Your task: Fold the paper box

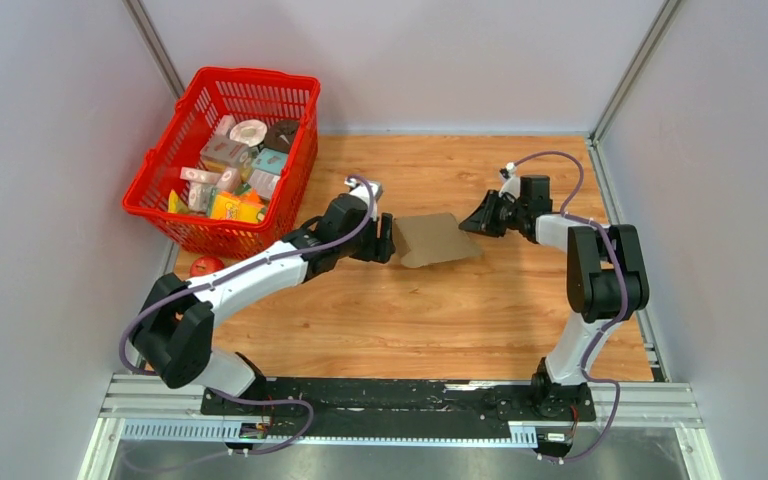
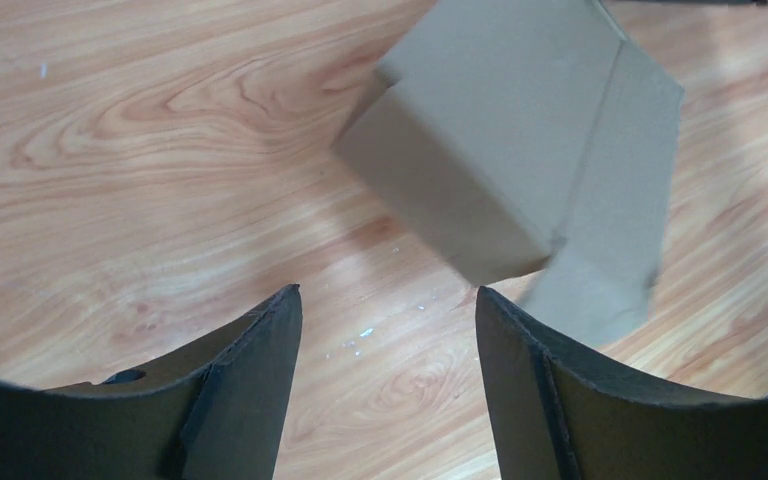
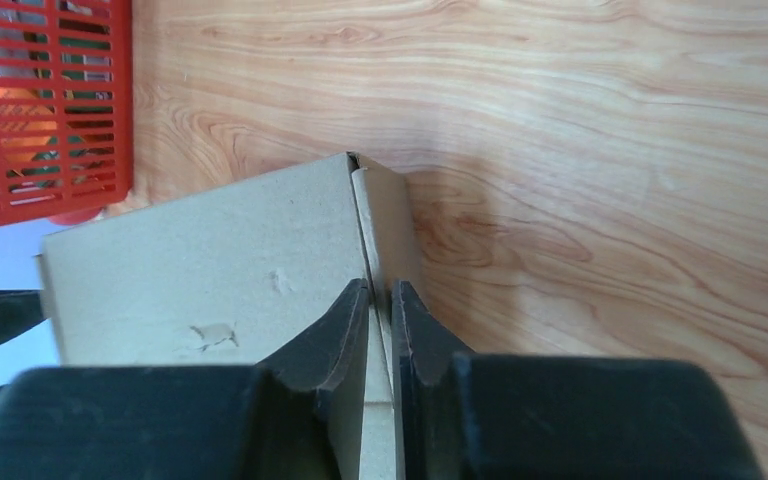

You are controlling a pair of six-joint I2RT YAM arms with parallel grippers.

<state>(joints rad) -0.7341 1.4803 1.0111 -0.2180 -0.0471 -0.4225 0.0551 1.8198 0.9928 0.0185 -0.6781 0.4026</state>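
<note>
The paper box [image 1: 438, 239] is plain brown cardboard, folded into a shallow box, in the middle of the wooden table. My right gripper [image 1: 472, 223] is shut on the box's right side wall; in the right wrist view its fingertips [image 3: 380, 293] pinch the thin cardboard edge of the box [image 3: 210, 270]. My left gripper [image 1: 388, 240] is open and empty at the box's left edge. In the left wrist view the gripper [image 2: 388, 305] has its jaws wide apart over bare wood, with the box [image 2: 520, 130] ahead and to the right, tilted and apart from the fingers.
A red plastic basket [image 1: 302, 165] with several small printed packages stands at the back left; it also shows in the right wrist view [image 3: 45, 100]. A red round object [image 1: 206, 266] lies by the basket's front. Grey walls enclose the table on both sides.
</note>
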